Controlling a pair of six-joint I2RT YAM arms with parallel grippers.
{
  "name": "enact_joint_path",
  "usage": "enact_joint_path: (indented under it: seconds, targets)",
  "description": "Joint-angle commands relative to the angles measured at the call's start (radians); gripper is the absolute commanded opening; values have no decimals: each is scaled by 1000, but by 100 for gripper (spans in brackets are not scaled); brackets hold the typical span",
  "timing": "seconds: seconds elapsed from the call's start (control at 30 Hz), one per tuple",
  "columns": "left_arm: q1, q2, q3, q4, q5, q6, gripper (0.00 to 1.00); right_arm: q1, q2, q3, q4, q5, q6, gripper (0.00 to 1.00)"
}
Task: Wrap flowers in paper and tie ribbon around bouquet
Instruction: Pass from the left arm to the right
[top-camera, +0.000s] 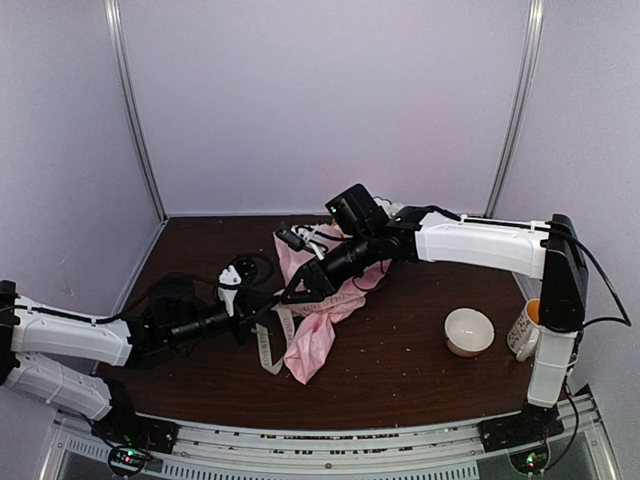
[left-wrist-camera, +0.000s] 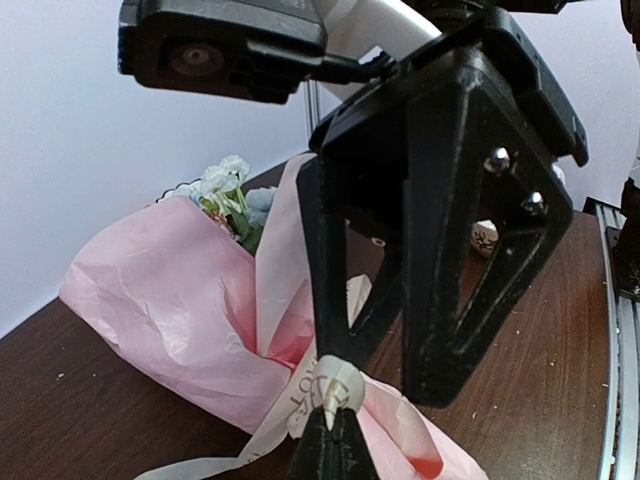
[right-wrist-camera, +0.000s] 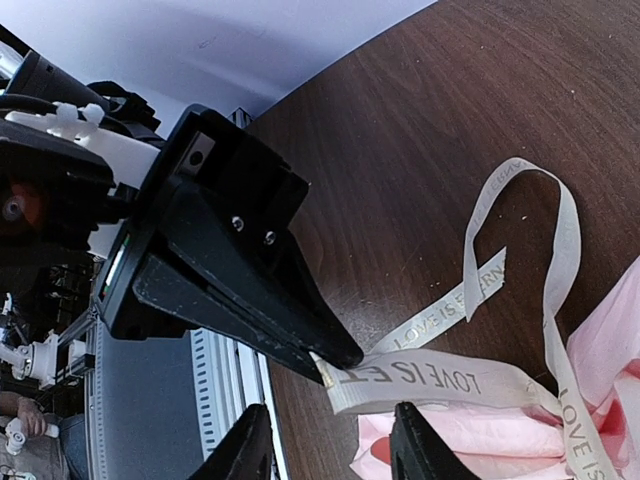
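Left claw (right-wrist-camera: 330, 362) clamps the cream lettered fabric ribbon (right-wrist-camera: 430, 378) left of the pink paper-wrapped bouquet (left-wrist-camera: 170, 290); right claw (right-wrist-camera: 332, 442), fingers apart, hovers just above.

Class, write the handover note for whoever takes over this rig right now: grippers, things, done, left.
Left gripper: shut on the end of the ribbon.
Right gripper: open, close by that end, gripping nothing.
Flowers lie wrapped in the paper on the table.
Done: wrapping.
Left: tie the ribbon; no bow shows yet, loose loops lie on the table.
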Motion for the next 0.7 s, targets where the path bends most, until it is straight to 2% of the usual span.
enact_joint_path:
  seconds: [0.0, 0.17, 0.27, 0.43, 0.53, 0.6, 0.67]
  targets:
    - [5, 7, 41, 41, -4, -10, 0, -8, -1, -28, 127, -26, -7, 41]
    - [6, 20, 58, 22, 12, -3, 0, -21, 12, -37, 149, -12, 13, 40]
    - [9, 26, 68, 15, 26, -1, 0, -21, 21, -34, 150, -27, 20, 19]
    - [10, 23, 91, -8, 46, 3, 0, -24, 7, -52, 149, -50, 18, 0]
    - [12, 23, 96, -31, 45, 0, 0, -36, -14, -75, 163, -60, 28, 0]
    - [13, 21, 122, -103, 34, -7, 0, -46, -30, -96, 189, -67, 47, 0]
    - [17, 20, 158, -192, 15, -11, 10, -49, -44, -121, 234, -72, 74, 0]
